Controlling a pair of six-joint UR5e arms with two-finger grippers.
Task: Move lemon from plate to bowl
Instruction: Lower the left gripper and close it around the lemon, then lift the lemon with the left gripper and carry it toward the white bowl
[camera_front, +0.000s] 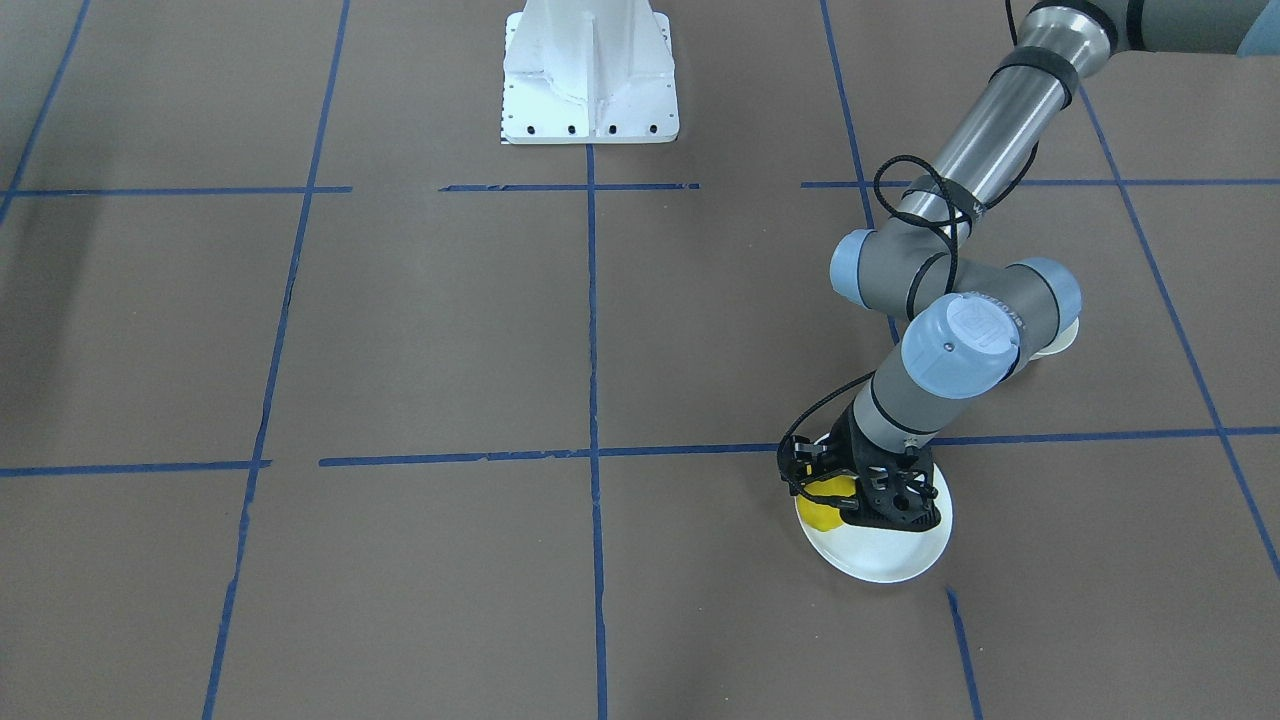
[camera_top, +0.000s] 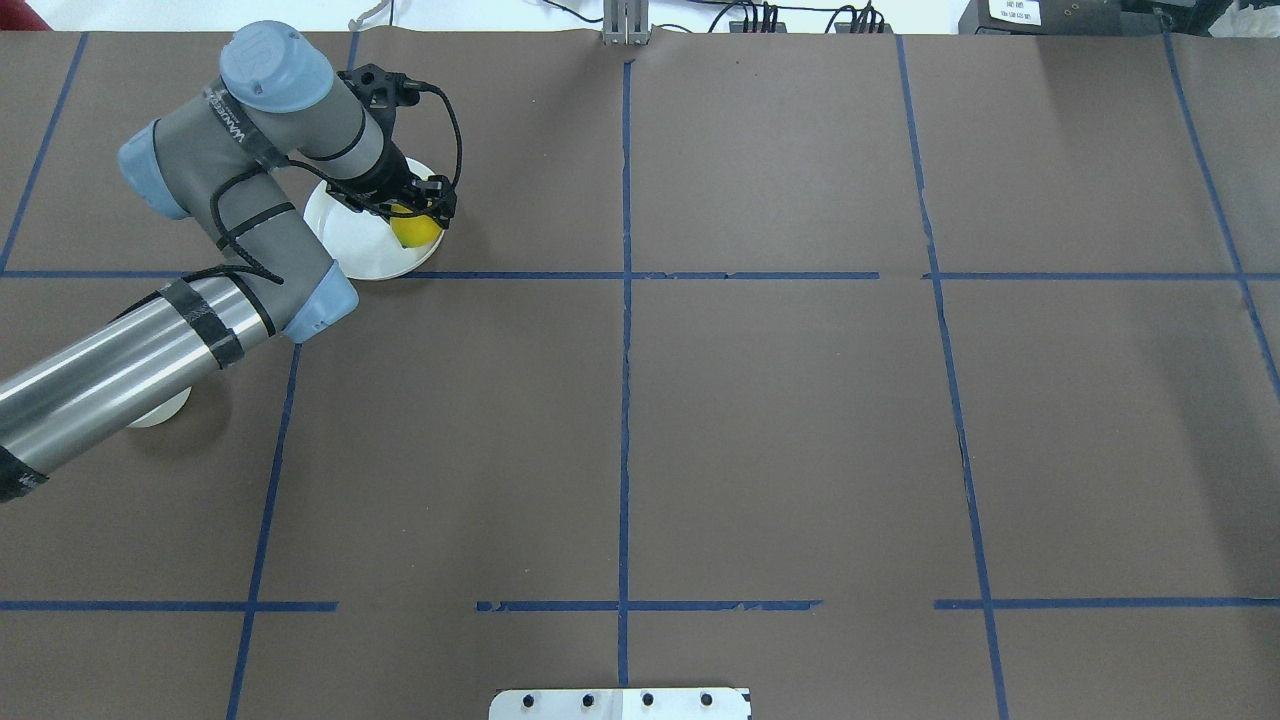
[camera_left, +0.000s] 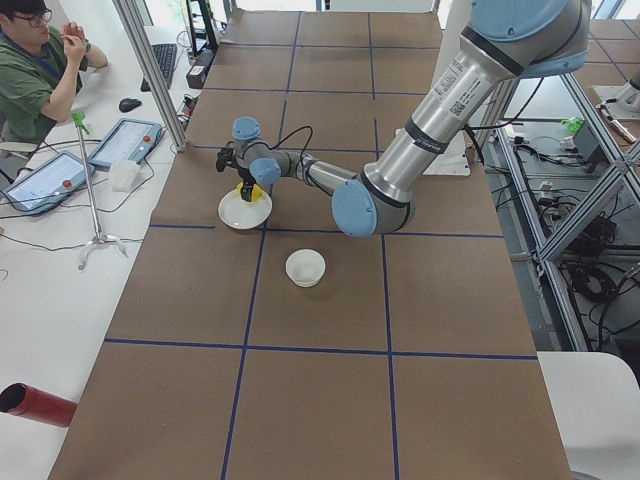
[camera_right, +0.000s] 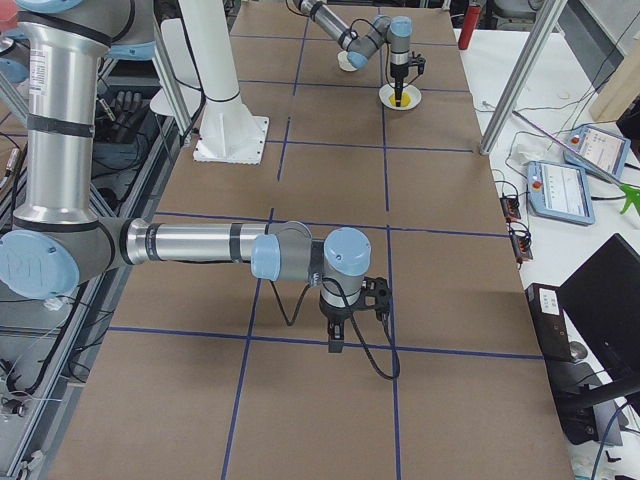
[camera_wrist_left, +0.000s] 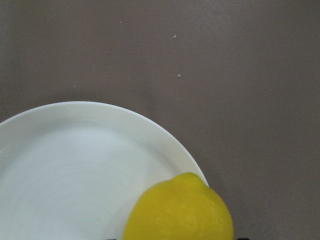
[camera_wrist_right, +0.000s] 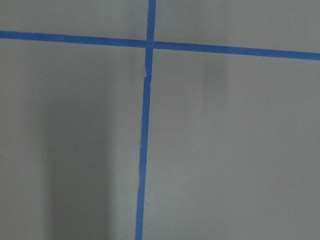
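Overhead exterior: left gripper (camera_top: 420, 213) set low over lemon (camera_top: 413, 233) at rim of plate (camera_top: 355, 245), placed for lifting toward bowl (camera_left: 305, 267); whether clenched, cannot tell.

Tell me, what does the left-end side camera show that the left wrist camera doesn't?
Only the exterior left view shows the small deep off-white bowl, standing apart from the flat round white plate, the grey left robot arm reaching over that plate, and a person in green. Only the left wrist view shows, close up, the bright yellow oval lemon right at the plate's rim. Both show lemon, plate and brown table covering.
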